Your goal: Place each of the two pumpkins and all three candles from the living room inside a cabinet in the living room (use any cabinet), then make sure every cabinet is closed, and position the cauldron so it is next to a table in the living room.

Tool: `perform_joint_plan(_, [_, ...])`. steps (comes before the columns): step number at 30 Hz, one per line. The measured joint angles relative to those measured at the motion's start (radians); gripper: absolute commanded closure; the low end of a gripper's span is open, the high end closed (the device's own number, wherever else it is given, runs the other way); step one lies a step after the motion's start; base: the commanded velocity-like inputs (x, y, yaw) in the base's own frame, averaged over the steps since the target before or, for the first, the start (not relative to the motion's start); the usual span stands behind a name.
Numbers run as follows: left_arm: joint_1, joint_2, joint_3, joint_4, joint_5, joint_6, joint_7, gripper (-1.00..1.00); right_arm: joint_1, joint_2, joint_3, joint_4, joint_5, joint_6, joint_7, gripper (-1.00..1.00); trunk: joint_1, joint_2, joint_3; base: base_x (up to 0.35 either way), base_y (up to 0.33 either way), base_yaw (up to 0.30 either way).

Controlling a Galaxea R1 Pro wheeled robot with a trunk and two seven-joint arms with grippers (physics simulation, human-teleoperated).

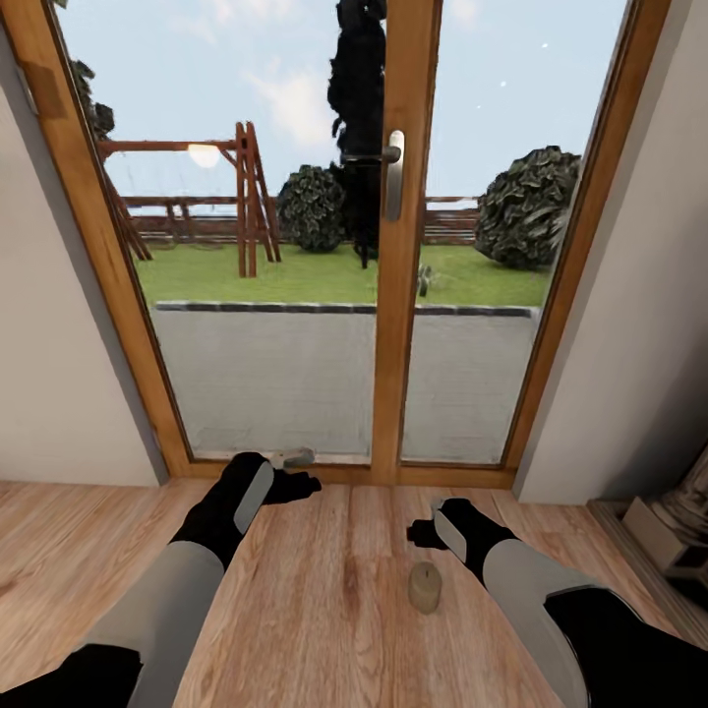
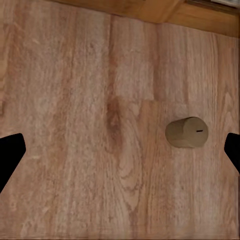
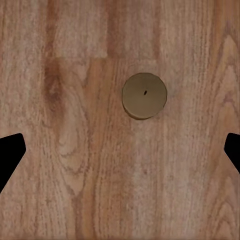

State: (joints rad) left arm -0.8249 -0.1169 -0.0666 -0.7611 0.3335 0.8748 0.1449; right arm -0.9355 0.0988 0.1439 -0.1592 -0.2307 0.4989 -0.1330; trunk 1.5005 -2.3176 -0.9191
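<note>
With both sets of jaws spread and empty, our right gripper (image 1: 421, 536) and left gripper (image 1: 307, 484) hung over a tan candle (image 1: 425, 587) standing on the plank floor (image 1: 324, 610) near the glass door (image 1: 393, 246), not yet stowed.
</note>
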Motion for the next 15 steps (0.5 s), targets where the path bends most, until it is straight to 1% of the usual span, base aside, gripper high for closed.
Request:
perform_joint_plan(2, [0.000, -0.001, -0.001, -0.059, 0.002, 0.049, -0.003, -1.00, 0.000, -0.001, -0.001, 0.000, 0.000, 0.013, 0.000, -1.00, 0.000, 0.000, 0.000, 0.001, 0.000, 0.000])
perform_joint_plan(5, [0.000, -0.001, -0.002, -0.141, 0.001, 0.078, -0.004, -1.00, 0.000, 0.000, -0.002, -0.001, -0.001, 0.045, 0.000, -1.00, 0.011, -0.021, -0.009, 0.000, 0.000, 0.000])
perform_joint_plan(6, [0.000, -0.001, -0.003, -0.156, 0.001, 0.085, -0.004, -1.00, 0.000, 0.000, -0.002, -0.001, -0.001, 0.050, 0.000, -1.00, 0.015, -0.028, -0.012, 0.000, 0.000, 0.000])
perform_joint_plan(7, [0.000, -0.001, -0.006, -0.189, 0.002, 0.105, -0.004, -1.00, 0.000, 0.001, -0.002, -0.001, -0.001, 0.059, 0.000, -1.00, 0.019, -0.035, -0.016, 0.000, 0.000, 0.000])
perform_joint_plan(11, [0.000, -0.001, -0.015, -0.224, 0.001, 0.129, -0.003, -1.00, 0.000, 0.001, -0.001, -0.001, 0.000, 0.069, 0.000, -1.00, 0.034, -0.063, -0.028, 0.000, 0.000, 0.000])
perform_joint_plan(15, [0.000, -0.001, -0.016, -0.235, 0.001, 0.131, -0.004, -1.00, 0.000, 0.001, -0.001, -0.002, 0.000, 0.070, 0.000, -1.00, 0.050, -0.091, -0.041, 0.000, 0.000, 0.000])
